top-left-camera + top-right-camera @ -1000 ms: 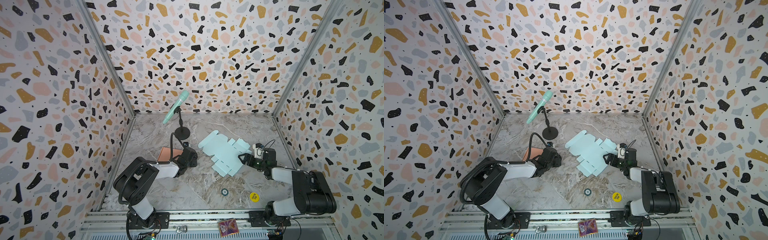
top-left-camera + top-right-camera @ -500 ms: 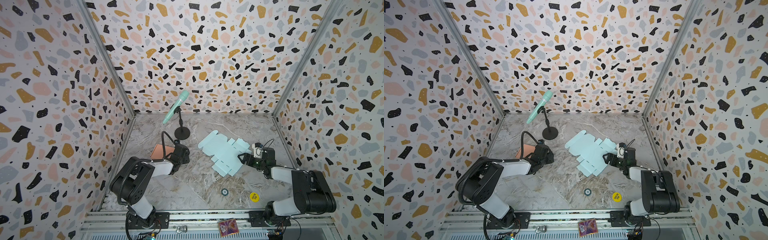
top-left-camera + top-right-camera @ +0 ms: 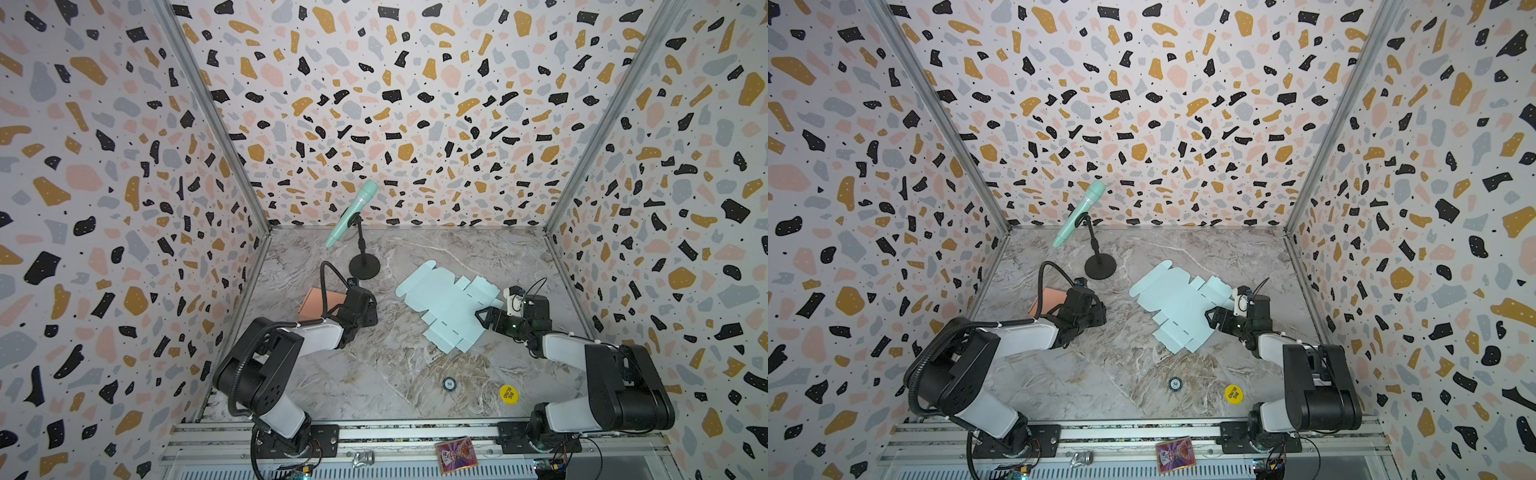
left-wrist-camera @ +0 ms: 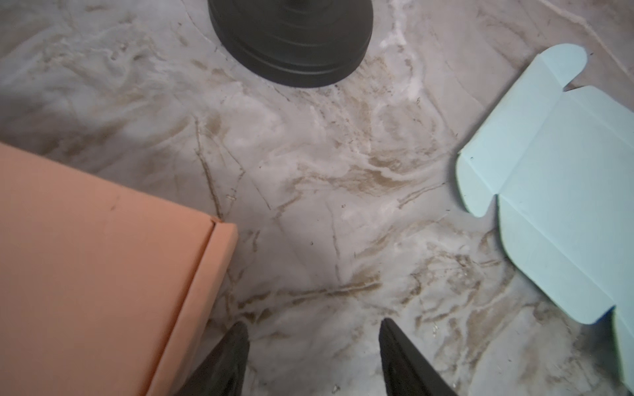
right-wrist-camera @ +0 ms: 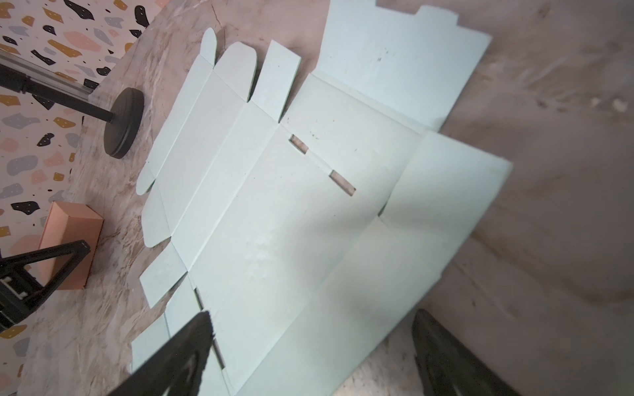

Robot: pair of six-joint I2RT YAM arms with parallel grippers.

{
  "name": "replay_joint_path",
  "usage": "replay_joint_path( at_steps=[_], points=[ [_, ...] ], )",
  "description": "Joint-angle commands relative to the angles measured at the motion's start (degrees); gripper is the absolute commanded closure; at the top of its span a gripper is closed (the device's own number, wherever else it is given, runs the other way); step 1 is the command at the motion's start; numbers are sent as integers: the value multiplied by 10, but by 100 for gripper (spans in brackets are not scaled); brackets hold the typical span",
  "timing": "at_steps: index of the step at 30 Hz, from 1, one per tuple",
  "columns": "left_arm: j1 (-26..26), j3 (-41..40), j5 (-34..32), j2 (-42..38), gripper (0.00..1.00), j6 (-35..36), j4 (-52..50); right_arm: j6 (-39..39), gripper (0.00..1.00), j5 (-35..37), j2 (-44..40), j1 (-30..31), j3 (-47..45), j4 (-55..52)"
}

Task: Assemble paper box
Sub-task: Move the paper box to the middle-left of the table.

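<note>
I judged the job barely begun: the pale blue box blank [image 3: 446, 309] lay flat and unfolded on the worktop [image 3: 374, 374], every flap still to fold. My right pincer [image 5: 310, 346] stood apart over its edge; my left pincer [image 4: 314, 334] gaped empty beside an orange box [image 4: 96, 260].

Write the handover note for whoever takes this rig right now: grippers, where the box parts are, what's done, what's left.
Left gripper: open, empty, low over bare tabletop beside the orange box, not touching it.
Right gripper: open wide, holding nothing, at the near-right edge of the flat blue box blank; one of its fingers is over the sheet, and contact cannot be told.
Blank: lies unfolded on the table, right of the microphone stand.
Done: the orange box looks folded and closed, at the left.
Left: every fold of the blue blank; no panel is raised yet.
</note>
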Motion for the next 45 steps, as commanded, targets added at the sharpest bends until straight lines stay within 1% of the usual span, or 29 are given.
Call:
replay_joint_path(
  at_steps=[1, 10, 16, 21, 23, 24, 25, 26, 28, 33, 36, 45],
  points=[
    [-9, 5, 12, -52, 35, 7, -20, 2, 6, 1, -35, 3, -3, -47],
    [-10, -27, 2, -166, 34, 13, -96, 0, 5, -7, -91, 2, -12, -94],
    [-10, -63, 6, -211, 34, 0, -125, 14, 5, -32, -87, 3, -25, -92],
    [-10, -110, -15, -250, 33, -18, -130, 17, 5, -39, -88, 3, -30, -100],
    [-9, -112, -24, -247, 33, -18, -130, 16, 5, -40, -83, 3, -30, -102],
    [-8, -111, -30, -241, 30, -19, -129, 16, 5, -42, -79, 3, -30, -102],
    [-5, -111, -36, -233, 24, -21, -126, 17, 5, -44, -75, 3, -29, -101],
    [3, -112, -36, -227, 21, -25, -121, 20, 5, -46, -70, 3, -28, -99],
    [15, -118, -29, -220, 19, -31, -101, 26, 4, -51, -65, 4, -28, -96],
    [36, -118, -19, -195, 19, -31, -75, 37, 0, -49, -60, 8, -28, -92],
    [52, -113, 2, -172, 19, -27, -53, 42, 0, -50, -50, 12, -25, -89],
    [61, -68, 13, -119, 20, -11, -31, 53, 0, -46, -30, 24, -18, -76]
  ],
)
